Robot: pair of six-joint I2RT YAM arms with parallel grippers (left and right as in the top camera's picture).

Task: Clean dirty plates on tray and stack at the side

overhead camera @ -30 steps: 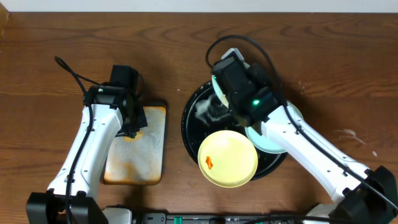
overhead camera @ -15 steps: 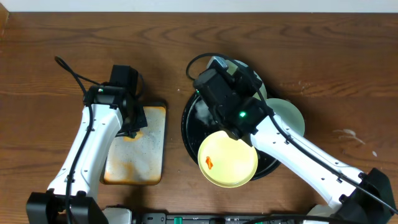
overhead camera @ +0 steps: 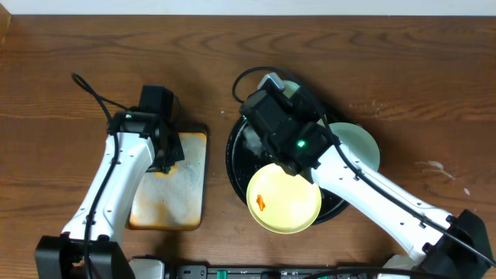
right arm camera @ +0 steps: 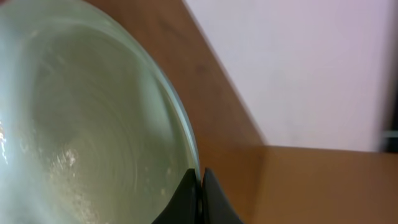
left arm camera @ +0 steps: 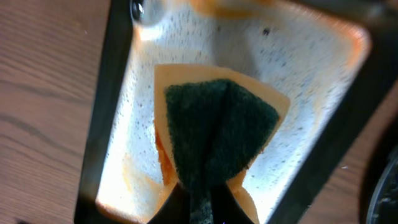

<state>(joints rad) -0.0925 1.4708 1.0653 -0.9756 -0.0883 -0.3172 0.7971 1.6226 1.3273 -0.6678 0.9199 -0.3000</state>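
A pale green plate [right arm camera: 81, 124] is held tipped up above the far side of the round black tray [overhead camera: 235, 159]; the jaws of the right arm [overhead camera: 372, 186] are pinched on its rim. A yellow plate [overhead camera: 285, 198] and a second green plate [overhead camera: 360, 143] rest on the tray. The left arm [overhead camera: 116, 170], jaws pinching a sponge [left arm camera: 217, 130] over the stained metal tray [left arm camera: 298, 81], is well apart leftward, so the sponge likely has to come across.

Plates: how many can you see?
3. A pale yellow round plate lies at the near side of the round black tray. A pale blue-green plate sits at its right edge. A second blue-green plate is pinched by the right gripper, mostly hidden under the arm overhead.
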